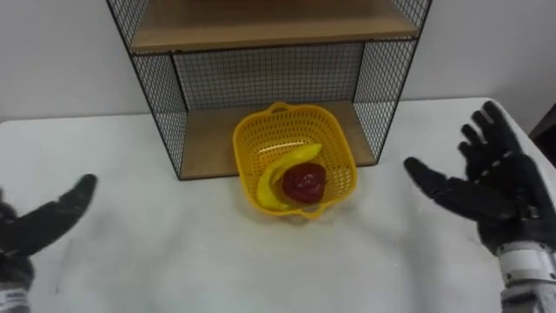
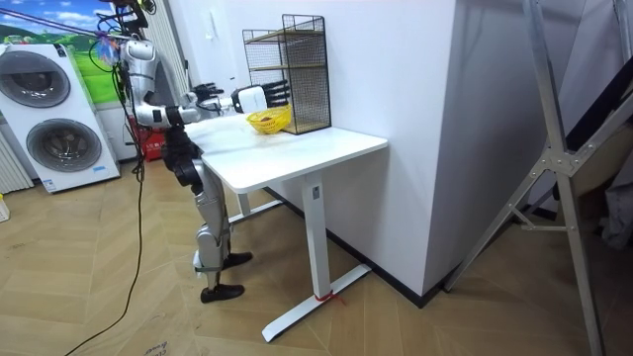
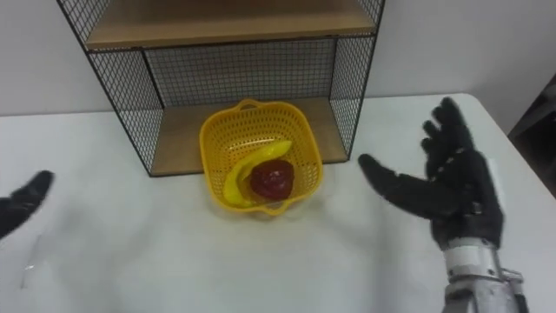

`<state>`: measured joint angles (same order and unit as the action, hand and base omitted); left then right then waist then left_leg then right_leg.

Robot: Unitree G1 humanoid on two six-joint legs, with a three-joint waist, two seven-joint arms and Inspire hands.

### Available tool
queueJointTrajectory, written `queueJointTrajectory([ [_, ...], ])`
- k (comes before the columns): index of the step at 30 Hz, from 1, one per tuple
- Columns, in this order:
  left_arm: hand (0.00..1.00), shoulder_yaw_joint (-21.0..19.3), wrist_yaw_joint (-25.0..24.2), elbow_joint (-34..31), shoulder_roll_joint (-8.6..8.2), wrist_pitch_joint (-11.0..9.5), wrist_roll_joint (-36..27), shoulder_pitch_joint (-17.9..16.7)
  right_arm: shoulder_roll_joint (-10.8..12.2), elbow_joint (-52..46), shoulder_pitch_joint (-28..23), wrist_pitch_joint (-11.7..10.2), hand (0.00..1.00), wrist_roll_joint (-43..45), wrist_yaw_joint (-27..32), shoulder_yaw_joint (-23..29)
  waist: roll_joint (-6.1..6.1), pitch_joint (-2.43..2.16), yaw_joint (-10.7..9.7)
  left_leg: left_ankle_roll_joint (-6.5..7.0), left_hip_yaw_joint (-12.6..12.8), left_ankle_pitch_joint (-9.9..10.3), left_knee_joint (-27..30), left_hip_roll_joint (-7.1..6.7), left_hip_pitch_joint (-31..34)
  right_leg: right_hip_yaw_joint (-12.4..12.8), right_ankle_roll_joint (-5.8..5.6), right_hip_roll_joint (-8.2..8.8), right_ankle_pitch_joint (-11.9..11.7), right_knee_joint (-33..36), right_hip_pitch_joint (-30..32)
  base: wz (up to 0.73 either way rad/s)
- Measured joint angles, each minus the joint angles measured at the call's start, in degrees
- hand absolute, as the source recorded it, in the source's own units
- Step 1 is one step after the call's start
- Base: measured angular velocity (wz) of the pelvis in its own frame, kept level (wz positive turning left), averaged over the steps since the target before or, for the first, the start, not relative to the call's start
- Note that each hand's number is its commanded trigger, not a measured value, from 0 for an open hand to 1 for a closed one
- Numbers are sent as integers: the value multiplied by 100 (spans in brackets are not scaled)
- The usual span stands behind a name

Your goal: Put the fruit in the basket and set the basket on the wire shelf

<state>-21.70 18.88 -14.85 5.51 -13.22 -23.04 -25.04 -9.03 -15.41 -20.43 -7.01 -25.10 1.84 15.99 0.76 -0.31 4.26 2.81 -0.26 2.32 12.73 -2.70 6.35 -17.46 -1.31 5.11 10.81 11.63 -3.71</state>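
Left eye view: fruit's done. The banana (image 1: 300,157) and red fruit (image 1: 304,183) are in the yellow basket (image 1: 294,129), which looks only half onto the wire shelf (image 1: 165,113) bottom board. The left robot hand (image 1: 43,223) and right robot hand (image 1: 488,189) hover spread and empty.

Room view: there's a washing machine (image 2: 49,119) behind the robot, nothing blocking.

Right eye view: next move is probably drawing both hands back.

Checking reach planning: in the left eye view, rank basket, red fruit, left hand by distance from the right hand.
1. Basket, middle of the table, rim facing the right hand.
2. Red fruit, inside the basket.
3. Left hand, far left of the table.
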Motion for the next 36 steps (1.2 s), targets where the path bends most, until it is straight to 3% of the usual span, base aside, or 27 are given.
queueJointTrajectory([
  [5,0,-1369,1168,-453,25,-375,21,105,-100,-532,-66,-192,0,7,901,973,13,14,53,-12,-22,-2,13,-6,-2,-7,0,17,4,10,19,-1],
  [6,0,-1728,1457,-469,36,-489,21,137,-135,-635,-68,-271,0,26,1111,1255,5,6,62,-67,7,31,47,-2,18,-93,-7,77,8,19,39,-11],
  [7,0,-2074,1730,-475,61,-581,22,158,-239,-662,-69,-361,0,11,1345,1534,14,2,68,-160,55,126,208,19,81,-336,-49,182,32,76,48,-17],
  [8,0,-2236,1880,-480,89,-633,18,154,-305,-664,-69,-379,0,-39,1476,1655,21,9,89,-231,112,226,366,54,144,-433,-74,234,48,152,71,-28],
  [9,0,-2545,2167,-480,179,-700,10,140,-436,-664,-83,-389,0,-159,1722,1882,66,32,120,-335,172,457,760,152,299,-694,-133,312,114,330,85,-32],
  [10,0,-2831,2478,-478,337,-710,-9,64,-511,-663,-97,-394,0,-253,1971,2128,99,27,127,-315,47,568,868,120,398,-857,-170,381,176,512,151,-27],
  [11,0,-2966,2637,-478,417,-720,-41,16,-530,-660,-101,-413,0,-344,2124,2241,47,1,106,-332,-63,553,766,36,392,-858,-171,395,182,538,193,-4],
  [12,0,-3197,2911,-475,540,-751,-195,-96,-581,-629,-128,-501,0,-561,2426,2539,-27,-85,54,-484,-252,463,490,-133,340,-836,-167,481,181,446,255,7],
  [13,0,-3394,3126,-416,580,-861,-408,-107,-729,-487,-191,-677,0,-642,2719,2849,-72,-95,8,-393,53,491,730,4,348,-1141,-174,601,173,404,249,-6],
  [14,0,-3513,3235,-354,599,-933,-529,-139,-827,-376,-233,-761,0,-640,2844,2972,-70,-114,61,-319,272,672,980,180,322,-1256,-210,600,152,421,243,-33],
  [15,0,-3791,3439,-19,722,-1045,-746,-214,-895,-154,-289,-849,0,-739,3072,3119,52,-37,78,-269,433,980,1145,342,321,-1441,-261,624,143,552,213,-36],
  [16,0,-3912,3594,422,923,-1031,-1056,-232,-853,2,-461,-833,0,-1021,3308,3261,119,-27,91,-224,322,1053,1143,289,345,-1466,-300,641,188,737,252,-17],
  [18,0,-3909,3698,1191,1089,-921,-1755,-319,-898,427,-817,-850,0,-1595,3575,3395,-33,-61,44,-199,148,902,796,95,295,-1118,-311,670,218,733,363,14],
  [19,0,-3890,3702,1667,1093,-876,-2342,-369,-922,915,-983,-844,0,-2134,3637,3543,-49,-119,41,-157,231,704,506,96,224,-1078,-296,632,163,557,356,15],
  [21,0,-3802,3794,2503,1097,-868,-3168,-406,-924,1949,-999,-851,0,-2615,3797,3606,-106,-145,-24,-145,358,544,226,106,87,-1184,-291,665,65,384,355,14],
  [24,0,-3331,3806,3932,1057,-805,-4176,-400,-785,3777,-850,-747,0,-3300,3964,3453,-65,-122,10,-177,452,682,481,201,167,-1348,-283,677,72,448,310,3],
  [27,0,-2903,3306,5545,1033,-749,-4640,-348,-556,5483,-732,-671,0,-4002,3838,3423,-142,-166,-78,-134,273,706,271,86,143,-1217,-311,639,85,388,227,20],
  [29,0,-2608,2979,6411,865,-704,-4640,-334,-450,6658,-677,-672,0,-4232,3627,3333,-181,-175,-167,-177,356,646,180,104,68,-1159,-315,614,80,314,151,29],
  [31,0,-2189,2532,7416,483,-488,-4291,-306,-96,7822,-421,-657,0,-4065,3450,3107,-207,-177,-231,-243,603,611,348,231,-5,-1160,-309,610,94,319,147,-8],
  [32,0,-2092,2413,7619,372,-398,-4099,-312,-10,8070,-338,-640,0,-3892,3411,2982,-192,-167,-231,-259,661,638,450,282,-2,-1177,-303,598,98,321,128,-40],
  [33,0,-1918,2133,8046,199,-197,-3626,-305,125,8490,-177,-503,0,-3470,3349,2757,-156,-145,-248,-291,678,784,685,372,24,-1297,-298,577,100,327,22,-33],
  [34,0,-1734,1800,8471,146,36,-3033,-263,198,8922,-33,-307,0,-3129,3200,2498,-164,-140,-280,-156,617,927,757,392,28,-1380,-319,551,96,358,-113,-19],
  [35,0,-1602,1604,8631,153,142,-2725,-232,222,9121,27,-187,0,-3015,3094,2315,-201,-138,-328,-151,552,931,726,359,0,-1266,-332,485,95,347,-171,17],
  [36,0,-1338,1222,8817,170,312,-2138,-161,229,9435,113,27,0,-2781,2879,1951,-261,-134,-428,-165,443,921,652,285,-46,-788,-341,317,92,291,-190,49],
])
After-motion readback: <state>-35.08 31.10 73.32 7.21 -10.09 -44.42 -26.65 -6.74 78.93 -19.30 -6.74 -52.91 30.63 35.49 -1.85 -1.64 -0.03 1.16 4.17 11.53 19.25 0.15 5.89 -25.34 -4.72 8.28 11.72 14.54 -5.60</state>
